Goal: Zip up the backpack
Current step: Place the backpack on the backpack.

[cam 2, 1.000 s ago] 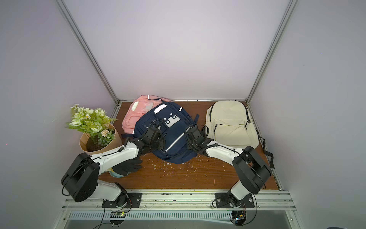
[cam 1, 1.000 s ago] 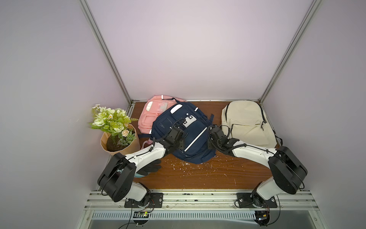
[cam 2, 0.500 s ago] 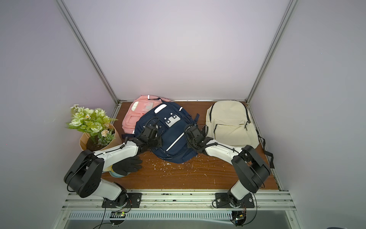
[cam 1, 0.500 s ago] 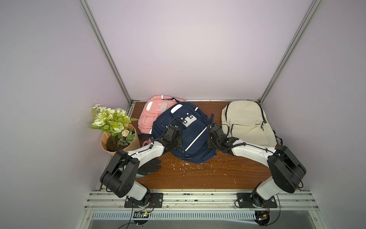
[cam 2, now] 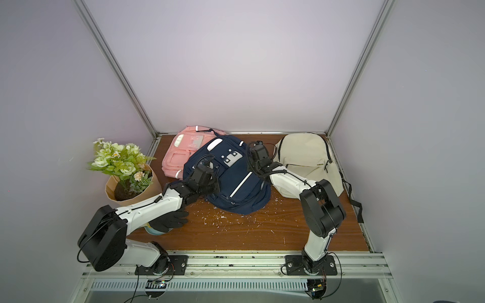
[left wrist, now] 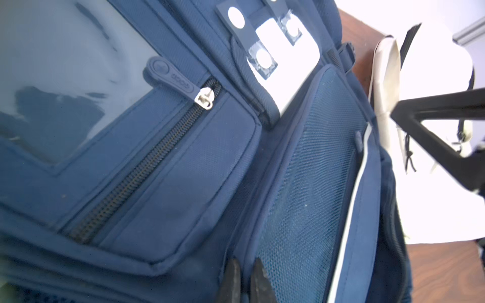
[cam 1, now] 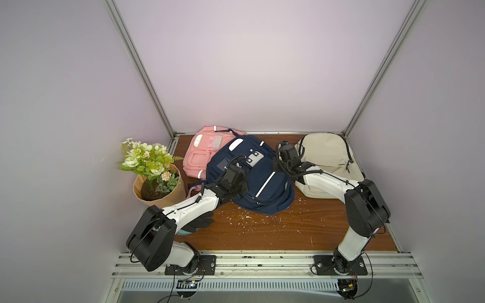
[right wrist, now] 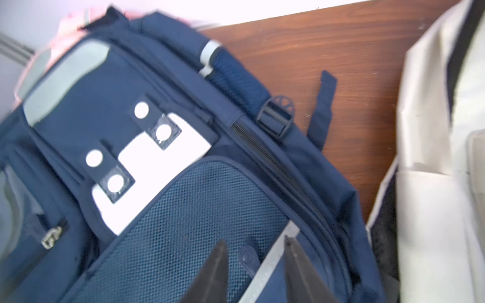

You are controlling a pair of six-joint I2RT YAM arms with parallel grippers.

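Centre frame in both top views, the navy backpack (cam 1: pixel 265 183) lies slanted. The left gripper (left wrist: pixel 245 286) pinches its seam; the right gripper (right wrist: pixel 256 272), jaws parted, straddles the zipper pull (right wrist: pixel 248 258) at lower centre.

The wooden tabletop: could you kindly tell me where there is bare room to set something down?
Free: the front strip of wooden tabletop between the navy fabric backpack and the metal front rail, flecked with white bits. Crowded: the left, with black glove, paper flower pot, pink backpack.
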